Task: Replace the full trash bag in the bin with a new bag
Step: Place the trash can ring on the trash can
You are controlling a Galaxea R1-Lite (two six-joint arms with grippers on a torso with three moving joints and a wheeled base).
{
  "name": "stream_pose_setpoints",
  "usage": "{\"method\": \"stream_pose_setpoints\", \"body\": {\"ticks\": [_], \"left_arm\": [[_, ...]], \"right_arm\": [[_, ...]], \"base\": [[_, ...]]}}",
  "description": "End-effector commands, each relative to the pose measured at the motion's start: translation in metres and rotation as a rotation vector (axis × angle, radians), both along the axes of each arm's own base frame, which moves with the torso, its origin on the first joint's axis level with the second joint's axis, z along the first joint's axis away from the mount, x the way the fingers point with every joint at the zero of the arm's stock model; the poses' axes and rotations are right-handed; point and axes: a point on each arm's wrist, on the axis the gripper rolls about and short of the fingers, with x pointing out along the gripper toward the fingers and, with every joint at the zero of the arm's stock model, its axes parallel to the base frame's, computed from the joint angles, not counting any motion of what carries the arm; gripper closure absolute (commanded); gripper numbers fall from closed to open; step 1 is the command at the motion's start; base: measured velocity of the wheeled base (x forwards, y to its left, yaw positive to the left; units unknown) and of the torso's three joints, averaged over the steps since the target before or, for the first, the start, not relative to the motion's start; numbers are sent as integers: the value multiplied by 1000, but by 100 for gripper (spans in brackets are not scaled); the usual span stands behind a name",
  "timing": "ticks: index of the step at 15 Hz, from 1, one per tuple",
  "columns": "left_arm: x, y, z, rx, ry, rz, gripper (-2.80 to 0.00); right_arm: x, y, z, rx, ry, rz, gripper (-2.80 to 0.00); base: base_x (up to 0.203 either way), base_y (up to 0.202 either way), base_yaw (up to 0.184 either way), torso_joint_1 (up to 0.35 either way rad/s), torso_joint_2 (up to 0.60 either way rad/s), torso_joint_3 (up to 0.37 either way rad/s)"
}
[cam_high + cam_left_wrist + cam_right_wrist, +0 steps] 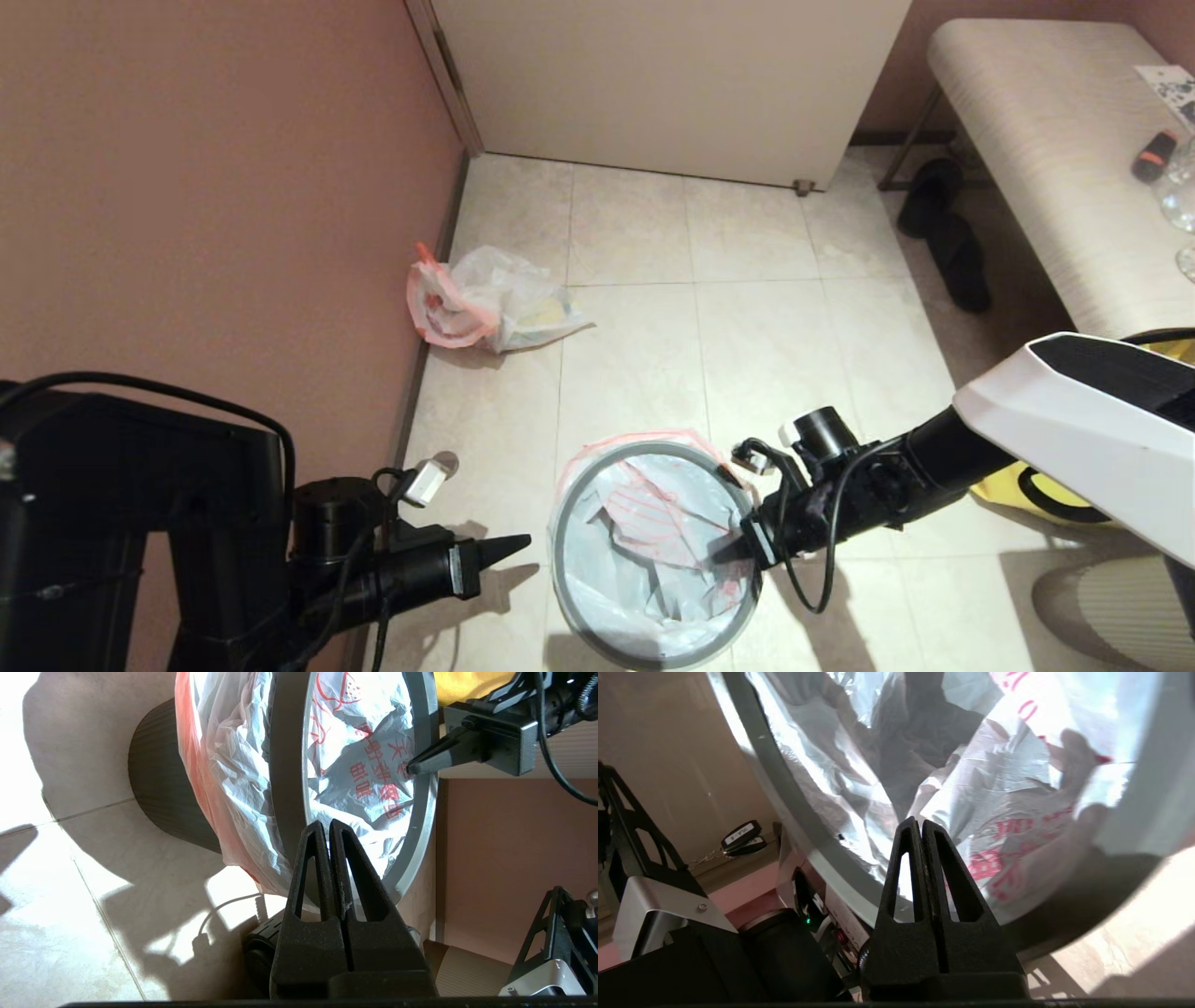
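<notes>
Showing full trash bag [485, 303] only overhead | bin [159, 788] wall only left wrist

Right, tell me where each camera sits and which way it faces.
Head view: high up, looking down at the floor, the bin and both arms.
Left wrist view: behind the shut left claw, facing the bin and the new bag; right claw shows.
Right wrist view: behind the shut right claw, looking into the bag.
All three share bin and bag.
</notes>
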Motion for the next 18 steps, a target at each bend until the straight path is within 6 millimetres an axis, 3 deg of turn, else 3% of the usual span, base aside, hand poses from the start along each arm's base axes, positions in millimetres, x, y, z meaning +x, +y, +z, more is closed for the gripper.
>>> {"method": "stream_pose_setpoints", "body": {"ticks": [1, 4, 8, 11, 16, 18], "left_arm": [[2, 0, 4, -12, -43, -3, 0], [1, -1, 4, -11, -41, -6, 0], [1, -2, 2, -9, -37, -6, 0], [0, -3, -2, 18, -52, -26, 0], [0, -3, -4, 42, -66, -24, 0], [0, -3, -4, 44, -67, -23, 0]], "right_arm": [[-4, 5, 4, 7, -8, 19, 0], [-5, 5, 11, 12, -22, 20, 0], [-9, 2, 36, 19, -77, 3, 0], [-7, -5, 53, 41, -139, -111, 0], [9, -22, 52, -26, -288, -277, 0], [12, -23, 38, -89, -300, -278, 0]], "base": [[0, 0, 0, 0, 0, 0], [0, 0, 0, 0, 0, 0], [0, 0, 0, 0, 0, 0], [0, 0, 0, 0, 0, 0], [0, 0, 0, 0, 0, 0], [0, 0, 0, 0, 0, 0]]}}
